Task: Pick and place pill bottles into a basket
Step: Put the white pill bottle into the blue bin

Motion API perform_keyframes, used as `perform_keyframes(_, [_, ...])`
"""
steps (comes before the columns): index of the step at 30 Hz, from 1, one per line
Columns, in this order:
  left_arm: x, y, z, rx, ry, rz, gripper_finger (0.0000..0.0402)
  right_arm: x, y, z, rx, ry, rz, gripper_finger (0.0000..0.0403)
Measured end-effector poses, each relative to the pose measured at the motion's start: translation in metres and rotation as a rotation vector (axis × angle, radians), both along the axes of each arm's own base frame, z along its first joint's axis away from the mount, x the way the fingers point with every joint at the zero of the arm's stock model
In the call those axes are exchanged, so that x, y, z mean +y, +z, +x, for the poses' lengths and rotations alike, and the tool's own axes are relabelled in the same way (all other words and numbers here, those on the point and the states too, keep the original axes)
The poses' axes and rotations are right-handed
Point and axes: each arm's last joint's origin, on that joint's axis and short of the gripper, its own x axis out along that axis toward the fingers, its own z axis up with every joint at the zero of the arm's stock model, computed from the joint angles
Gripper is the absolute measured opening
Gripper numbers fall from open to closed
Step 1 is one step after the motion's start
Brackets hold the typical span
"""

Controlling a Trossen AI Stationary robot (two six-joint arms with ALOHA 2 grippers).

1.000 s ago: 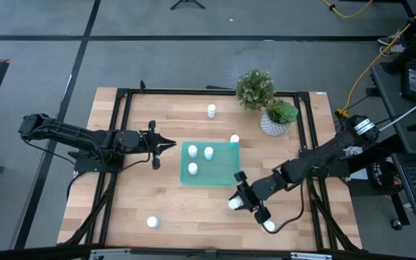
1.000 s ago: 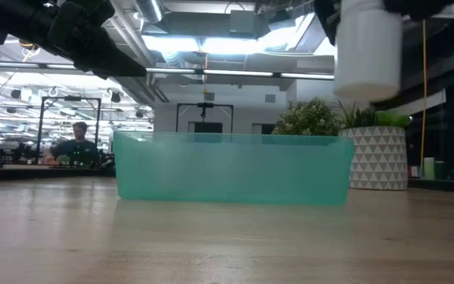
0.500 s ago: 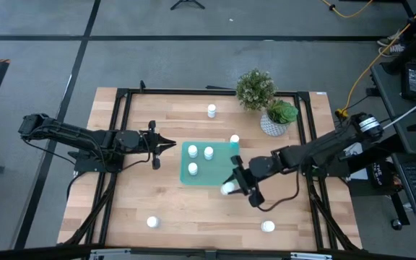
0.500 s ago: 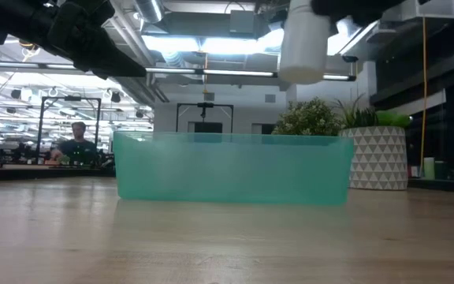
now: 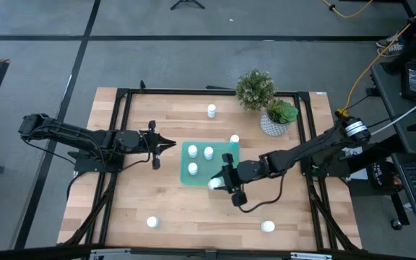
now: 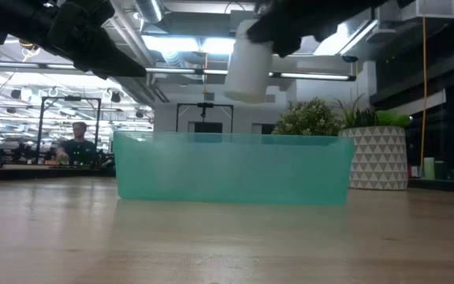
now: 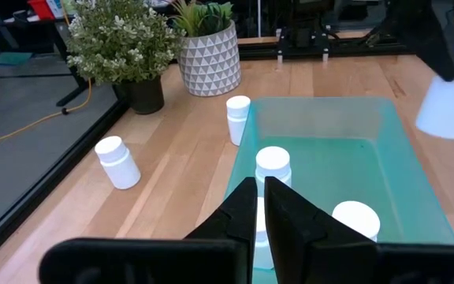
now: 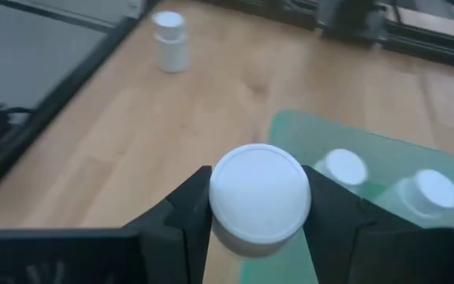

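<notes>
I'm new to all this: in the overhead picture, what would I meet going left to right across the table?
Left gripper → teal tray → right gripper carrying a pill bottle → white patterned plant pot.

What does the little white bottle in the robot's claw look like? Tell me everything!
The pill bottle is small, white and round, with a flat round white cap, and looks like plain plastic. The right claw is shut on it, one dark finger on each side, just under the cap. It hangs upright in the air, touching nothing else, above the near edge of the teal basket, higher than its walls. Three bottles like it already stand inside.
</notes>
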Motion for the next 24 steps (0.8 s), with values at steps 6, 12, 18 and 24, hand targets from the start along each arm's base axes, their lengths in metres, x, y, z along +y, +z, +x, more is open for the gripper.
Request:
perform_keyframes(6, [0.0,0.0,0.0,0.0,0.0,0.0,0.0021,-0.003,0.003,0.018,0.052,-0.112,-0.051,0.0153])
perform_keyframes(12, [0.0,0.0,0.0,0.0,0.0,0.0,0.0021,-0.017,0.002,0.024,0.068,-0.153,-0.055,0.0153])
perform_keyframes(18, [0.0,0.0,0.0,0.0,0.0,0.0,0.0024,-0.034,-0.006,0.025,0.069,-0.201,-0.052,0.0153])
perform_keyframes(24, [0.0,0.0,0.0,-0.001,0.0,0.0,0.002,-0.043,-0.023,0.02,0.04,-0.247,-0.001,0.0153])
